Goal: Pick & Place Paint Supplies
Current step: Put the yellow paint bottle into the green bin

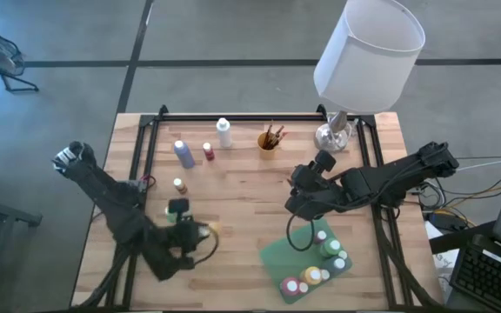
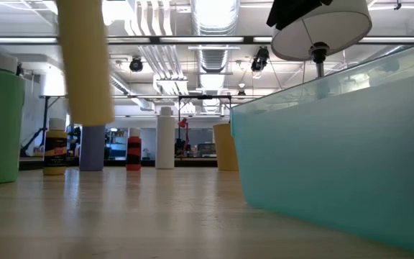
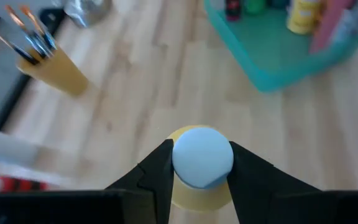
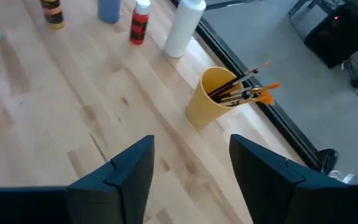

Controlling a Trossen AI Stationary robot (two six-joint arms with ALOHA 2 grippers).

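Note:
My left gripper [image 1: 201, 231] is shut on a yellow paint bottle with a white cap [image 3: 202, 155], near the table's front left. The bottle [image 2: 85, 61] hangs clear of the wood. My right gripper [image 4: 191, 168] is open and empty above the table's middle [image 1: 298, 198], near a teal tray [image 1: 278, 254] that holds several bottles. White [image 1: 224, 132], blue [image 1: 183, 154], red [image 1: 208, 152], small yellow [image 1: 179, 185] and green [image 1: 178, 209] bottles stand on their bases on the table. A yellow cup of brushes [image 1: 270, 139] stands at the back. My left gripper pinches the bottle's white cap [image 3: 202, 175] between its two fingers, one on each side. The fingers come from above, slanting down. The bottle hangs tilted below them, its base [image 2: 86, 119] lifted clear of the table.
A white-shaded lamp [image 1: 368, 52] with a silver base [image 1: 333, 135] stands at the back right. The tray's wall [image 2: 336, 144] rises at the front right. Bare wood lies between the loose bottles and the tray.

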